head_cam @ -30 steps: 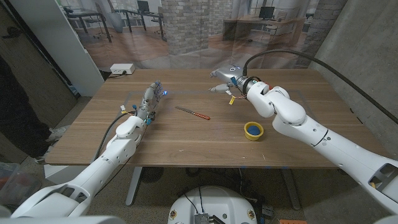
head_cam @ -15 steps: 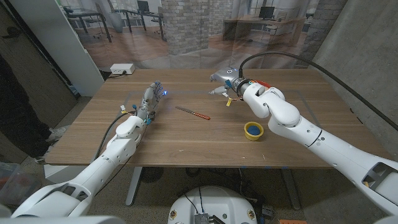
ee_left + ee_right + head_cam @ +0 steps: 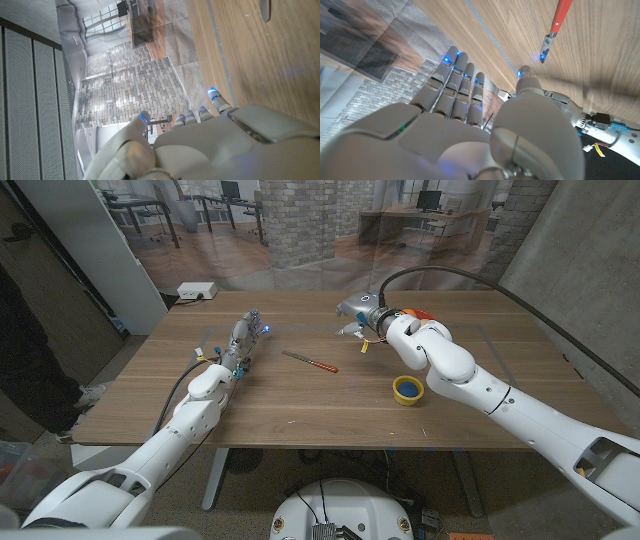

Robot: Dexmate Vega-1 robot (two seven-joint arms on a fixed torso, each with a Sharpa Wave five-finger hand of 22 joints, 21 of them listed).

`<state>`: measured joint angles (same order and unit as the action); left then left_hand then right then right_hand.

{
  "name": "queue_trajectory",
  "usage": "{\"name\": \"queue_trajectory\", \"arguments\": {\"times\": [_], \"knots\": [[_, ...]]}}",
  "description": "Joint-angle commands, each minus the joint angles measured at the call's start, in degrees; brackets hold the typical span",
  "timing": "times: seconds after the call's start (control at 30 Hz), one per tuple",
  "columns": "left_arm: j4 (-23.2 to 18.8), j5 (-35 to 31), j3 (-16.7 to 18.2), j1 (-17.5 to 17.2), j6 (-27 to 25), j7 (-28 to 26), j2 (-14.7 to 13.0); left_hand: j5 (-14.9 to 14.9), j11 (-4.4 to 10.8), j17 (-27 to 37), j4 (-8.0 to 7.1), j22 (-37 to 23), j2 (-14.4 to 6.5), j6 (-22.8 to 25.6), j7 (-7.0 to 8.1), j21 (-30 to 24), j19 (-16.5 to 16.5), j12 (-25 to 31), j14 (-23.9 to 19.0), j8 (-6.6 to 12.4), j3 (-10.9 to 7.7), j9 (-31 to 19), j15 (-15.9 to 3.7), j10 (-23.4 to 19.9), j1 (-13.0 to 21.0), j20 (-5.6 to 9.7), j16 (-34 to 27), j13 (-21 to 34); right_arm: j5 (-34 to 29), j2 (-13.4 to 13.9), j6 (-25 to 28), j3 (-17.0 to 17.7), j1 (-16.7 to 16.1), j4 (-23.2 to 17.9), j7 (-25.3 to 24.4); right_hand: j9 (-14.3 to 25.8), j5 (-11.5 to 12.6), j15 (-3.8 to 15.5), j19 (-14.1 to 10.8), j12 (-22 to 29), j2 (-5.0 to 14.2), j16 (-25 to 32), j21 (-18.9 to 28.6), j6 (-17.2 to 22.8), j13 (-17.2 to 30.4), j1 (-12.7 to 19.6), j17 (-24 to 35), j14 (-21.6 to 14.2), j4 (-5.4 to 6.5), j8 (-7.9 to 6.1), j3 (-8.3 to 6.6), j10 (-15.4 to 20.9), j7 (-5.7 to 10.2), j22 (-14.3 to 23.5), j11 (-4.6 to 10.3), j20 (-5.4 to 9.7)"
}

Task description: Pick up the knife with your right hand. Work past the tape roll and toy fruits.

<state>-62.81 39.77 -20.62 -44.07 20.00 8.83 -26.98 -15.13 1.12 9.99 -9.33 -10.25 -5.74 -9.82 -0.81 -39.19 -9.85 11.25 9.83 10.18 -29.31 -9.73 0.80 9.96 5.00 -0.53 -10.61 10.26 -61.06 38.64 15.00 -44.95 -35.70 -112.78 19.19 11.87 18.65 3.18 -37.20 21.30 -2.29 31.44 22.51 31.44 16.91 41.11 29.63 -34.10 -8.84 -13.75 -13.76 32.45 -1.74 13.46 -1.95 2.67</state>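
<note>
The knife (image 3: 310, 361), with a red handle and a thin grey blade, lies flat near the middle of the wooden table (image 3: 300, 410); in the right wrist view the knife (image 3: 556, 24) shows beyond my fingers. My right hand (image 3: 355, 313) hovers over the table behind and to the right of the knife, fingers straight and apart, holding nothing. My left hand (image 3: 243, 337) stands at the table's left, fingers extended, empty. A yellow tape roll (image 3: 407, 390) with a blue core lies right of the knife. An orange toy fruit (image 3: 420, 314) peeks out behind my right forearm.
A white box (image 3: 197, 291) sits at the table's far left corner. The right arm's black cable (image 3: 470, 275) arcs over the table's right side. The far edge meets a printed backdrop.
My right hand has moved down a little over the far side of the table. The knife, tape roll and left hand have stayed put.
</note>
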Motion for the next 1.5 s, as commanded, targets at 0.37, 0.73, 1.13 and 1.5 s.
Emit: {"name": "queue_trajectory", "arguments": {"times": [0.37, 0.73, 1.13, 1.5], "knots": [[4.01, -0.25, -0.47, 2.54, 0.28, 1.34, 1.28, -0.15, -0.37, 0.16, 0.04, -0.26, -3.32, -6.37, -0.40, 0.21, -9.54, 0.09, 7.14, 0.04, -0.39, -0.09, 0.45, 6.27, -0.87, -0.14, -0.09, 0.23, -0.19, -1.44, -0.41, -2.15, 1.45, 3.56, 0.14, 0.35, 0.63, 6.20, 1.09, 1.11, -0.76, 0.48, 0.48, 1.09, 0.83, 0.76, 1.45, -0.55, 0.61, 0.11, 1.47, 0.41, 0.63, 0.20, 0.18, -0.24], [4.81, -0.37, -0.66, 3.23, 0.22, 1.82, 1.51, -0.15, -0.40, 0.17, -0.03, -0.27, -3.28, -6.39, -0.39, 0.34, -9.50, 0.08, 7.20, 0.05, -0.33, -0.09, 0.43, 6.31, -1.02, -0.16, -0.09, 0.23, -0.53, -1.32, 0.28, -2.45, 0.59, 3.82, -1.89, 0.76, 0.85, 6.09, 0.90, 3.03, -1.23, 1.45, 1.62, 2.83, 1.67, 0.88, 3.06, -2.32, 1.16, -0.20, 2.92, 2.97, 0.57, 0.74, 1.05, -0.60], [4.48, -0.55, -0.81, 3.20, 0.03, 1.86, 1.39, -0.16, -0.42, 0.18, -0.07, -0.28, -3.25, -6.41, -0.43, 0.47, -9.43, 0.10, 7.18, 0.07, -0.29, -0.09, 0.42, 6.31, -1.17, -0.15, -0.11, 0.23, -1.75, -1.30, 1.53, -3.08, -0.92, 3.28, -2.84, 0.91, 1.28, 6.07, 0.68, 3.85, -0.92, 1.35, 2.22, 3.41, 2.19, 1.43, 3.74, -3.01, 1.38, -0.07, 3.35, 3.38, 0.52, 0.65, 1.41, -0.88], [3.81, -0.44, -0.67, 2.74, -0.01, 1.81, 1.11, -0.17, -0.35, 0.17, -0.08, -0.29, -3.27, -6.51, -0.49, 0.62, -9.43, 0.10, 7.20, 0.06, -0.28, -0.09, 0.45, 6.35, -1.27, -0.12, -0.11, 0.23, -2.29, -1.76, 1.50, -3.72, -1.29, 3.36, -2.89, 0.98, 1.65, 6.03, 0.61, 4.21, -0.68, 1.03, 2.64, 3.60, 2.55, 1.86, 4.12, -3.27, 1.51, 0.12, 3.61, 3.16, 0.54, 0.56, 1.17, -0.98]]}}
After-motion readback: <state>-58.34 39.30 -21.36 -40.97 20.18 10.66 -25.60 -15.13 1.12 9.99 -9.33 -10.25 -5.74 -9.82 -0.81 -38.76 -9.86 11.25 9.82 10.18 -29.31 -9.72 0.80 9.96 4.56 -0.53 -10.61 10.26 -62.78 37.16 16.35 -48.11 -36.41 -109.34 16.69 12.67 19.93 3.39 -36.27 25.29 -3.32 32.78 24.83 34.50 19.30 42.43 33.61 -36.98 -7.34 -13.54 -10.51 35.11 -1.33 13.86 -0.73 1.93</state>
